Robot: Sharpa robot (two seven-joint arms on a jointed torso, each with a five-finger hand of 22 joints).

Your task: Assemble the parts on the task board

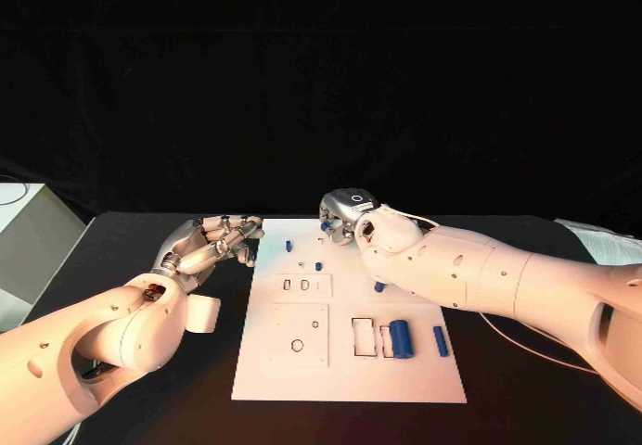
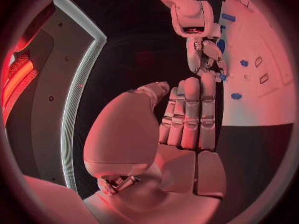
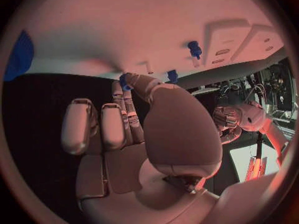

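The white task board (image 1: 348,375) lies in the middle of the black table. My right hand (image 1: 353,219) hangs over the board's far edge with its fingers curled down, and thumb and finger pinch a small blue part (image 3: 125,80). My left hand (image 1: 214,243) hovers beside the board's left edge, fingers stretched out side by side, holding nothing. Small blue pegs (image 1: 288,247) (image 1: 318,266) stand on the far half of the board, and a third blue piece (image 1: 380,287) sits by my right forearm. A thick blue cylinder (image 1: 400,338) and a thin one (image 1: 441,340) lie near the front right.
The board has slots and cut-outs, among them an oval hole (image 1: 297,345) and a rectangular recess (image 1: 363,336). A white box (image 1: 24,243) stands at the table's left edge. Pale cables (image 1: 605,243) lie at the right edge.
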